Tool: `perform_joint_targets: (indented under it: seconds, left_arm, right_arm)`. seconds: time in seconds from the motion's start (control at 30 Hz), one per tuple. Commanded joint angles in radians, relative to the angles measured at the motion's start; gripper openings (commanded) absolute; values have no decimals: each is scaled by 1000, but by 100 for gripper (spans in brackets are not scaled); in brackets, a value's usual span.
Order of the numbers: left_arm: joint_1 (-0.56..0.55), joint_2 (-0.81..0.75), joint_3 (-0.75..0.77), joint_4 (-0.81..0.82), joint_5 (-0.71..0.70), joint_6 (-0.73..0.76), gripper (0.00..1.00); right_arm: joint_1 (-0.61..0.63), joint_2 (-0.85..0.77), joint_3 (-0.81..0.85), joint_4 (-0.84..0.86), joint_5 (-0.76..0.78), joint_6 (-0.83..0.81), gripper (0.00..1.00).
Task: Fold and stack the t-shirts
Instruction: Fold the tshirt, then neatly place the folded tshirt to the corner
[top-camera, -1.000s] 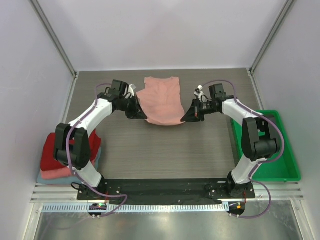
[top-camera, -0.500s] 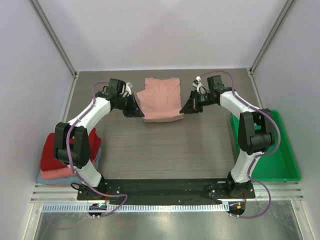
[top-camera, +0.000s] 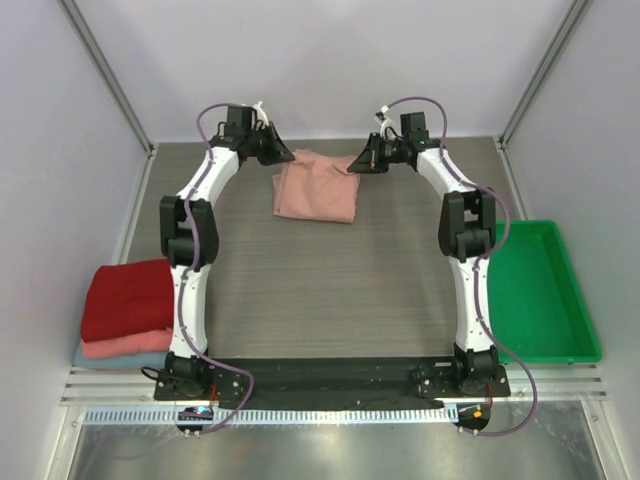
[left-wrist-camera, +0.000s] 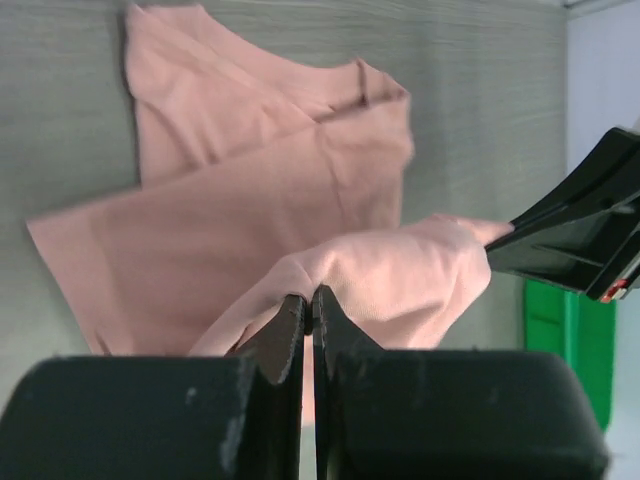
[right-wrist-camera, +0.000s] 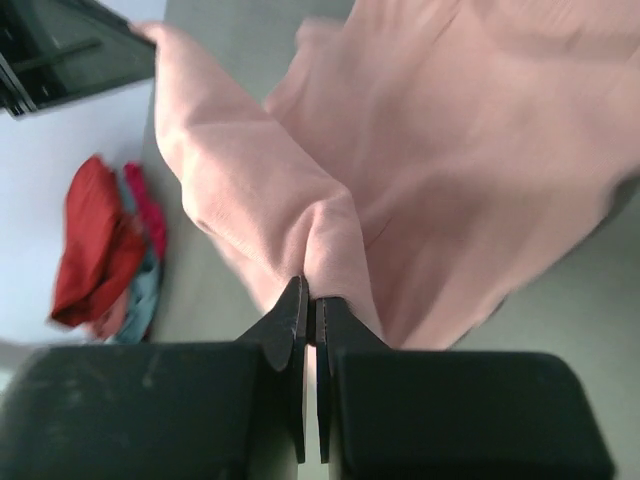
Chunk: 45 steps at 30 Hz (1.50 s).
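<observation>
A dusty-pink t-shirt (top-camera: 318, 190) lies at the back middle of the table, its near edge folded over toward the back. My left gripper (top-camera: 284, 157) is shut on its back left corner (left-wrist-camera: 320, 275). My right gripper (top-camera: 357, 164) is shut on its back right corner (right-wrist-camera: 325, 240). Both hold the cloth raised a little above the table. A stack of folded shirts sits at the front left: dark red (top-camera: 128, 298) on top, salmon-pink (top-camera: 115, 347) under it, light-blue (top-camera: 110, 360) at the bottom. The stack also shows in the right wrist view (right-wrist-camera: 95, 250).
A green plastic tray (top-camera: 540, 295) stands at the right edge of the table. White walls with metal posts close in the back and sides. The arms' base rail (top-camera: 330, 375) runs along the near edge.
Both grippers have carried the shirt's near edge toward the back of the table, folding the shirt over itself. Both arms now reach far back.
</observation>
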<state>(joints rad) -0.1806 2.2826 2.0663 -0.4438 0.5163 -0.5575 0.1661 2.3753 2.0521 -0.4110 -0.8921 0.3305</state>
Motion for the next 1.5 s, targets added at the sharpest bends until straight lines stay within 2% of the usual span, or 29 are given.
perform_joint_targets:
  seconds: [0.0,0.03,0.1,0.13,0.17,0.23,0.27,0.33,0.43,0.57,0.67,0.7,0.8,0.97,1.23,1.47]
  left_arm:
    - [9,159,209,109,-18,25,0]
    - [12,205,262,150,-25,25,0]
    - [18,323,375,210,-64,27,0]
    - [21,348,396,252,-115,27,16]
    - [24,382,405,346,-137,39,32]
    - [21,391,449,398,-182,103,63]
    - [20,384,456,398,-202,128,66]
    - [18,315,419,369,-232,177,70]
    - [27,207,293,332,-254,192,71]
    - [41,124,145,249,-219,185,71]
    - [44,98,115,137,-156,200,72]
    - [47,95,109,116,-86,202,71]
    - [53,89,65,76,-20,180,70]
    - [93,95,-64,119,116,29,71]
    - [147,164,-98,186,182,-68,76]
    - [130,274,-80,218,208,-107,74]
  right_arm:
    - [-4,168,230,113,41,15,3]
    - [-5,217,367,130,54,19,4]
    - [-11,353,494,231,106,41,10]
    - [-13,384,576,265,146,54,16]
    - [-11,409,609,288,192,59,35]
    - [-4,411,632,279,272,22,48]
    - [1,385,610,261,289,-1,58]
    - [21,270,498,225,302,-65,61]
    - [32,152,413,190,297,-105,68]
    - [49,33,315,163,282,-177,68]
    - [64,2,243,166,249,-168,68]
    - [67,4,232,164,243,-157,68]
    - [79,33,217,166,229,-128,66]
    - [95,84,203,169,232,-99,65]
    - [107,156,181,166,265,-93,64]
    - [96,260,257,107,289,-45,64]
